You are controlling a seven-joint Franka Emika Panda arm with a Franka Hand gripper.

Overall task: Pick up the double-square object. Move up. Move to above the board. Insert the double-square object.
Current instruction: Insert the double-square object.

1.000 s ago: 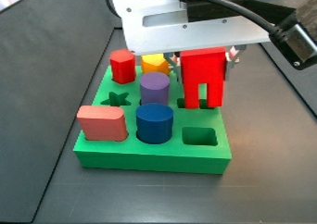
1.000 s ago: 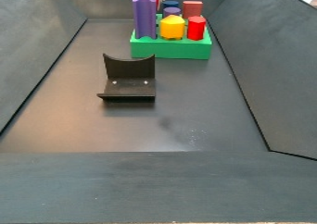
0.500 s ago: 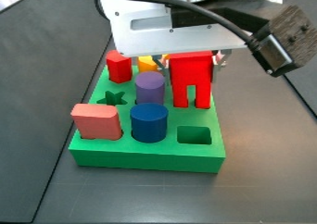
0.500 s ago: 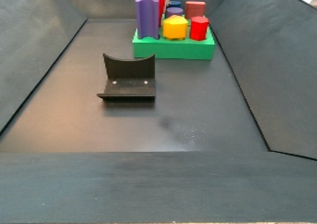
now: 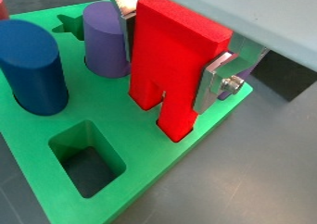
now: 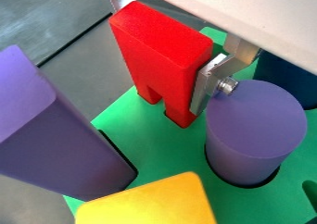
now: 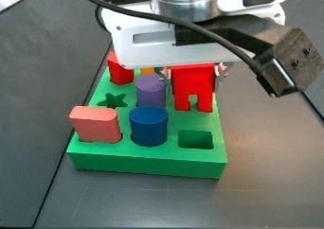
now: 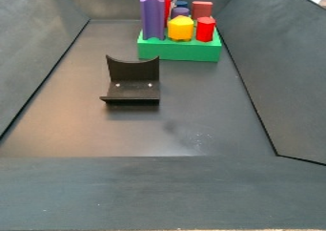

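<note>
The double-square object point(image 5: 173, 66) is a bright red upright block with two square legs. It also shows in the other wrist view point(image 6: 158, 61) and in a side view point(image 7: 192, 87). My gripper point(image 5: 171, 52) is shut on its sides, and one silver finger point(image 6: 217, 77) shows against its flank. The gripper point(image 7: 190, 68) holds it upright over the green board point(image 7: 139, 155). Its legs reach down to the board's top face point(image 5: 37, 186) near the far right edge. How deep the legs sit is hidden. In a side view the board point(image 8: 178, 52) is far off and a tall purple block hides the object.
On the board stand a blue cylinder point(image 7: 150, 126), a purple cylinder point(image 7: 152, 89), a salmon-pink block point(image 7: 98, 124), a red hexagonal prism point(image 7: 121, 68) and a yellow block point(image 8: 180, 28). An open square hole point(image 7: 196, 138) and a star hole point(image 7: 117, 98) show. The fixture point(image 8: 132, 80) stands mid-floor.
My gripper has come down with the red block. Its legs have dropped from just above the board to the board's top face.
</note>
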